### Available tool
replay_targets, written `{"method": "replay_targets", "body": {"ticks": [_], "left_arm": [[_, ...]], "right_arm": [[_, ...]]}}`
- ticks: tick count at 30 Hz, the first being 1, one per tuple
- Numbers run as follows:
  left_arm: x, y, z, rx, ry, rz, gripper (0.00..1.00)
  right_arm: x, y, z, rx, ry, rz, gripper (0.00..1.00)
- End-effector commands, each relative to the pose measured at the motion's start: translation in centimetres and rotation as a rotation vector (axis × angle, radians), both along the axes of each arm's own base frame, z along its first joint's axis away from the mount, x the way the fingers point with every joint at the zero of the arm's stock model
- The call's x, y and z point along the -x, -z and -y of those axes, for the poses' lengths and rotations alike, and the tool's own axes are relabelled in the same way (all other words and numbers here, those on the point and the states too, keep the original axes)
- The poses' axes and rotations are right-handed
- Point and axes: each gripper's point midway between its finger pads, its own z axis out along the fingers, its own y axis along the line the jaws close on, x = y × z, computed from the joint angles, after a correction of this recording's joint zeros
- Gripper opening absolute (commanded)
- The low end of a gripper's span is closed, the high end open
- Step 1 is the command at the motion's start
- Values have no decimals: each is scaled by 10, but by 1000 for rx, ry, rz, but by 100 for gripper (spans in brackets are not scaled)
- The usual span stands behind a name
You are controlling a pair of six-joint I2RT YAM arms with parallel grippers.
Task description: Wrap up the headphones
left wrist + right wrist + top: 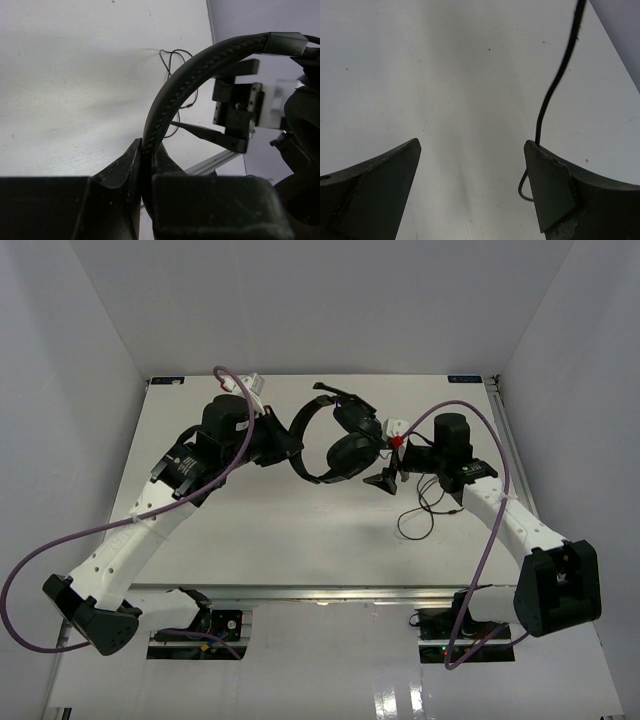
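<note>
The black headphones hang above the table's middle back, headband to the left, cups to the right. My left gripper is shut on the headband, which arches up out of the closed fingers in the left wrist view. My right gripper is open and empty, just right of the cups. In the right wrist view the thin black cord runs down past the right finger, outside the gap. The cord's loose loops lie on the table beneath the right arm.
Purple arm cables arc over both arms. White walls close the table at the left, back and right. The right gripper's fingers show beyond the headband in the left wrist view, with cord loops on the table behind.
</note>
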Motion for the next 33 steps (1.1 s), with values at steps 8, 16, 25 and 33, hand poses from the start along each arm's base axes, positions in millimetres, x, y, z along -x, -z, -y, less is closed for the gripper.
{"method": "replay_targets", "body": {"ticks": [8,16,25,33], "left_arm": [[36,-87,-13,180,19,103,0],[40,-95,-12,215,24,92,0],[45,-109,-20,224,3,114,0],[47,-100,-23,217,-6,104,0]], "right_arm": [[-40,-40,-24,-92,-24,62,94],[-25,-30,-53,-66,-136,21,97],[-11,-37,-64,-41,-112,43,97],[0,-53,-48,-50,-212,-28,92]]}}
